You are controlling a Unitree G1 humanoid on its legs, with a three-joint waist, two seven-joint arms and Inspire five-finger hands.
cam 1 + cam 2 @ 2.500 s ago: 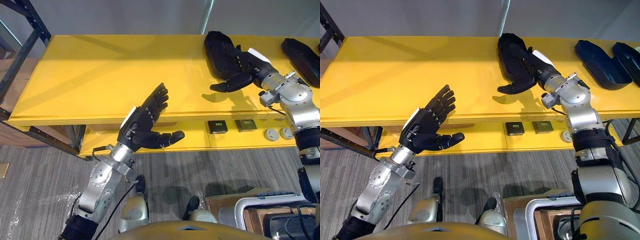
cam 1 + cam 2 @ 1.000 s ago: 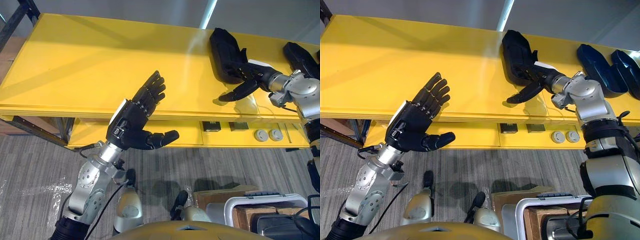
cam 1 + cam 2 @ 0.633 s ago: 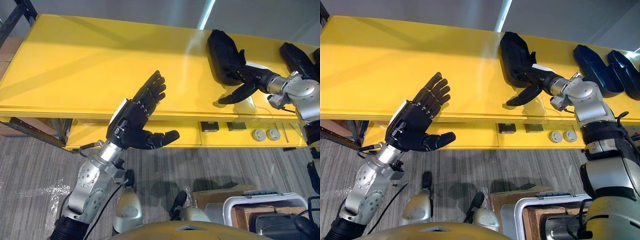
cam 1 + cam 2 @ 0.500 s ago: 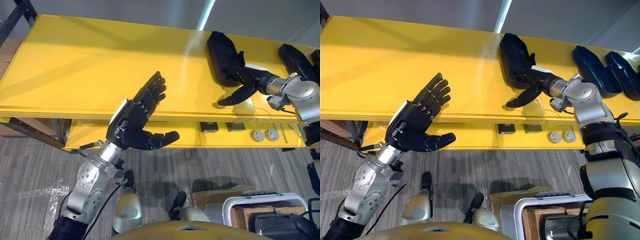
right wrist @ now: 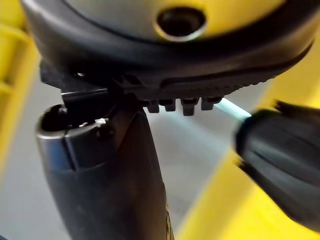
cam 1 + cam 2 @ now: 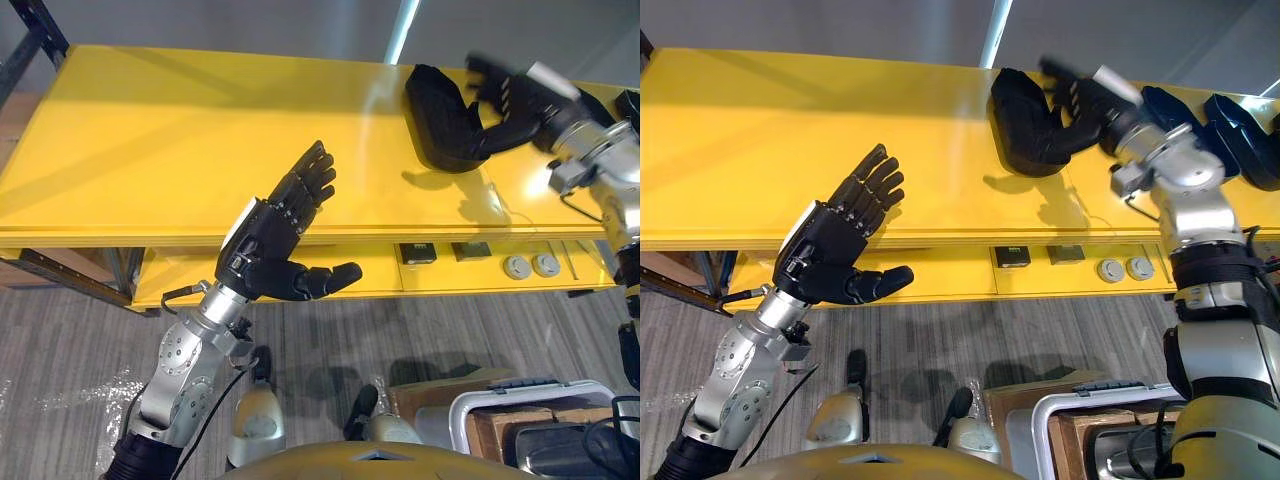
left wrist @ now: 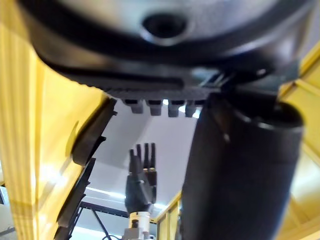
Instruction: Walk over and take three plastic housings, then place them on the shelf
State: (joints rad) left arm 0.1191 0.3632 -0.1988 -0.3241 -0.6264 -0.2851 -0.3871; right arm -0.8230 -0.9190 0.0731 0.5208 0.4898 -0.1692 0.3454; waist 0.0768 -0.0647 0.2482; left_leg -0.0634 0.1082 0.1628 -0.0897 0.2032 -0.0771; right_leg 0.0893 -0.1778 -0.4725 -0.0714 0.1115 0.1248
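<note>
A black plastic housing (image 6: 438,118) lies on the yellow shelf top (image 6: 180,140), right of the middle. My right hand (image 6: 512,96) hangs just above and to the right of it, fingers spread straight and holding nothing. The right wrist view has the housing (image 5: 284,167) beside the thumb (image 5: 115,170). Two more dark housings (image 6: 1175,112) (image 6: 1245,150) rest at the shelf's far right, partly behind my right arm. My left hand (image 6: 272,238) is raised open over the shelf's front edge, palm facing inward and empty.
The lower yellow shelf level carries two small dark square parts (image 6: 417,252) and two pale round discs (image 6: 518,266). A white-rimmed crate (image 6: 520,410) holding a brown box stands on the floor at the lower right. A black rack frame (image 6: 38,32) rises at the far left.
My right hand has lifted off the black housing and swung up and back, fingers spread. The housing stays on the shelf. My left hand holds the same pose.
</note>
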